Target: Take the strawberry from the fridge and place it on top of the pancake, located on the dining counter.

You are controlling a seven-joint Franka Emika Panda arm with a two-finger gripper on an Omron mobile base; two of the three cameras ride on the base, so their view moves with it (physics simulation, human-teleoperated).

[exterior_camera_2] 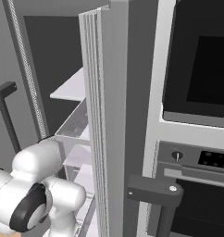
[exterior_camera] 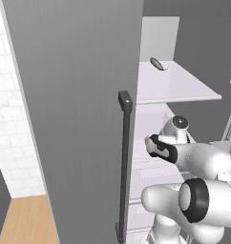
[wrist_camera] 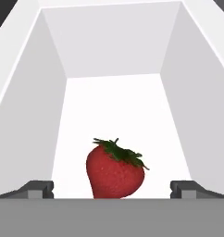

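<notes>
In the hand view a bright red strawberry (wrist_camera: 115, 170) with a green leafy cap lies on the floor of a white drawer (wrist_camera: 26, 115) in the fridge (exterior_camera: 79, 109). My gripper (wrist_camera: 111, 190) is open, one dark fingertip (wrist_camera: 40, 189) on each side of the berry, and neither touches it. In the left base view my arm reaches past the open grey door into the fridge's lower white compartments. The pancake and the dining counter are out of view.
The drawer's white walls close in on both sides and behind the berry. The open door's dark bar handle (exterior_camera: 123, 162) stands left of my arm. A white shelf (exterior_camera: 177, 86) above carries a small grey object (exterior_camera: 157, 63). The black-fronted oven (exterior_camera_2: 202, 69) is on the right.
</notes>
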